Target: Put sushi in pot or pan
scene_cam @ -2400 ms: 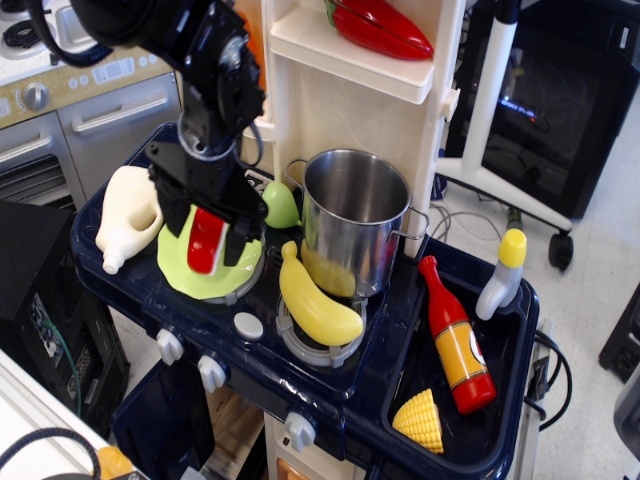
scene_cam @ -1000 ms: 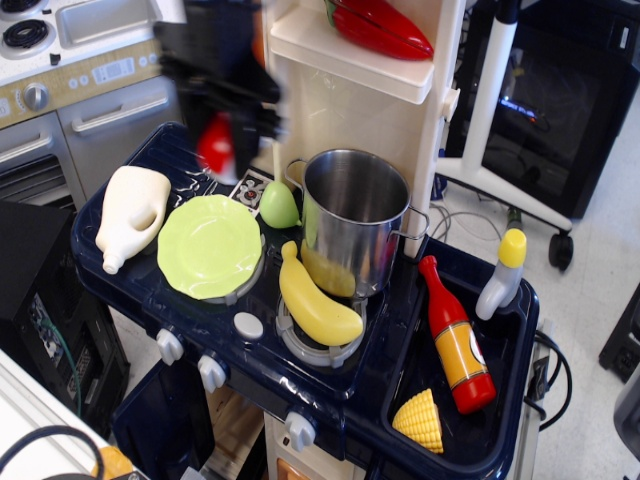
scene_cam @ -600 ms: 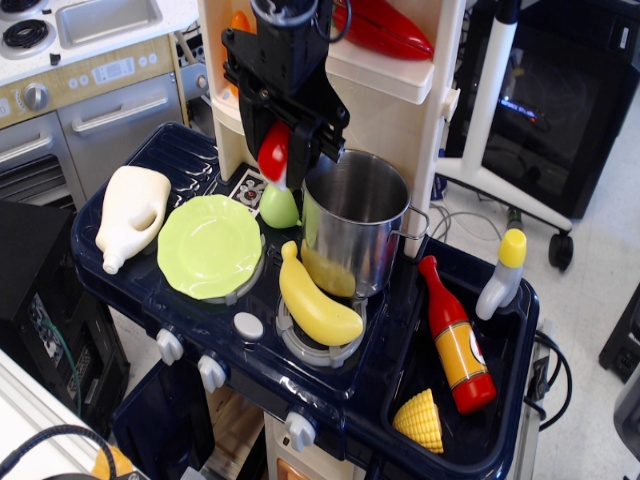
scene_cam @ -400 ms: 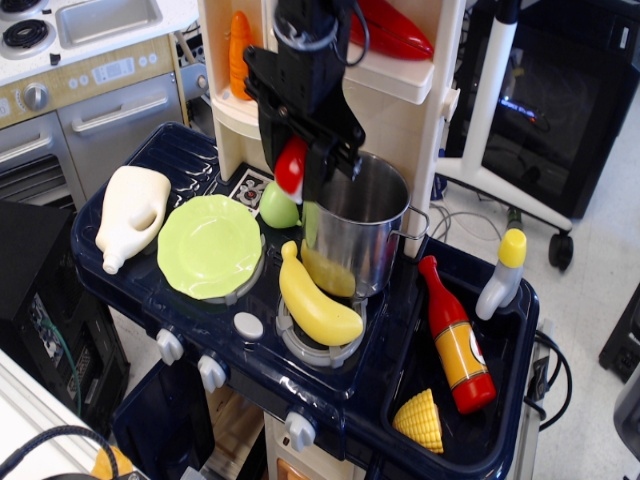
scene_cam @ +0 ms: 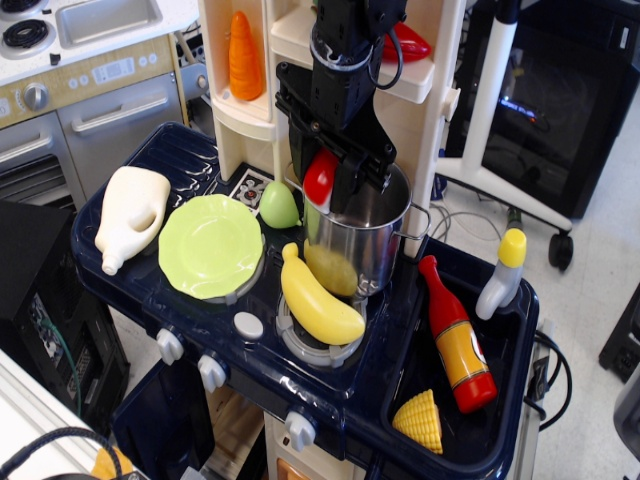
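My black gripper (scene_cam: 326, 186) is shut on the sushi (scene_cam: 319, 180), a small piece with a glossy red top and a white base. It holds the sushi upright just above the left rim of the shiny steel pot (scene_cam: 358, 245), which stands on the toy stove's back burner. The arm comes down from above and hides part of the pot's opening.
A yellow banana (scene_cam: 318, 301) lies against the pot's front. A lime-green plate (scene_cam: 210, 245) and a cream bottle (scene_cam: 130, 214) lie to the left. A ketchup bottle (scene_cam: 455, 340), a corn piece (scene_cam: 419, 419) and a white bottle (scene_cam: 500, 274) lie in the sink on the right. A shelf stands behind.
The gripper lifted the sushi off the green plate, carried it up and to the right, and now holds it over the pot's left rim.
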`<move>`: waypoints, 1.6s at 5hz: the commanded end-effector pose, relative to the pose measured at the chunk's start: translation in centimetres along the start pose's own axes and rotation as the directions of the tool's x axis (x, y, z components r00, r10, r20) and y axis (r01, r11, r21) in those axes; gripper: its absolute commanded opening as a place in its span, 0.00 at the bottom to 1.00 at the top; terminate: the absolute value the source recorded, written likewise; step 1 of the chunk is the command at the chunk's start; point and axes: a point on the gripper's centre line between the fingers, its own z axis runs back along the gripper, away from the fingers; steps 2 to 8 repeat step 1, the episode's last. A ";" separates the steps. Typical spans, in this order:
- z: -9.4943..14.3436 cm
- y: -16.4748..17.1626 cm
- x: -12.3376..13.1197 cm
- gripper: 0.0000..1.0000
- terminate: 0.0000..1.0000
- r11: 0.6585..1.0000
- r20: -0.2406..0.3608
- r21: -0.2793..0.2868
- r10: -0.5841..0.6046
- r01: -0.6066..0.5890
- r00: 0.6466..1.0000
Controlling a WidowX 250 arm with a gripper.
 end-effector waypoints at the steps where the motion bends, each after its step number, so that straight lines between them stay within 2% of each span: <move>1: 1.9 0.1 2.1 1.00 1.00 0.999 0.058 0.031 -0.025 0.024 0.998; 8: 1.9 0.1 2.1 1.00 1.00 0.999 0.058 0.031 -0.025 0.024 0.998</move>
